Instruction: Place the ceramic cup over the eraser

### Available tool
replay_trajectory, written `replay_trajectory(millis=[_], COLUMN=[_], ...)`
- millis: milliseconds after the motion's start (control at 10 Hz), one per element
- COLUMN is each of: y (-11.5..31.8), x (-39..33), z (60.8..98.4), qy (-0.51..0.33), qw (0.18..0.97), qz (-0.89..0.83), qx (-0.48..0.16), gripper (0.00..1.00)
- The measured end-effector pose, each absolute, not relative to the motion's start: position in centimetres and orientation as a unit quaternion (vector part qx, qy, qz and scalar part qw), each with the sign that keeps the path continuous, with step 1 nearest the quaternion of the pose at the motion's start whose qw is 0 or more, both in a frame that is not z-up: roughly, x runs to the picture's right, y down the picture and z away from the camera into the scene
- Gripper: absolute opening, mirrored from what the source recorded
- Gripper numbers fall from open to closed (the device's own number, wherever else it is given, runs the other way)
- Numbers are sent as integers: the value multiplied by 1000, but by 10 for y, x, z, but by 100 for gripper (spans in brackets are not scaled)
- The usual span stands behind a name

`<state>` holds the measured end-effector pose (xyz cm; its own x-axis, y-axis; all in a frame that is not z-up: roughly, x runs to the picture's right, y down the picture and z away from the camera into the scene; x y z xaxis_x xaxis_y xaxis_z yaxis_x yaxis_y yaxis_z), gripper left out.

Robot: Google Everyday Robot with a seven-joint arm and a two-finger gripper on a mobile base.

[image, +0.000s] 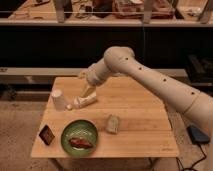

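The cream-white ceramic cup (58, 99) stands on the left part of the wooden table (140, 107). The eraser (47, 135), a small dark block with a reddish-brown face, lies near the table's front left corner. My gripper (86, 93) hangs above the table just right of the cup, over the lying white bottle (84, 101). Its fingers point down and to the left, open, with nothing between them. The arm reaches in from the right.
A green plate (79, 131) with a piece of reddish food sits at the front, right of the eraser. A pale oblong block (113, 124) lies right of the plate. A dark shelf unit stands behind the table.
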<state>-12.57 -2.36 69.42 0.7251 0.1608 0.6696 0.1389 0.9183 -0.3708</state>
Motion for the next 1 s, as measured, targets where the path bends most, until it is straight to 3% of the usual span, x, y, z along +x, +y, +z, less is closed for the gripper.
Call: replay_trajectory(millis=[1000], y=[-30], x=[-177], z=[727], qy=[-392], qw=[897], qz=[14], qx=[-205], gripper=[65])
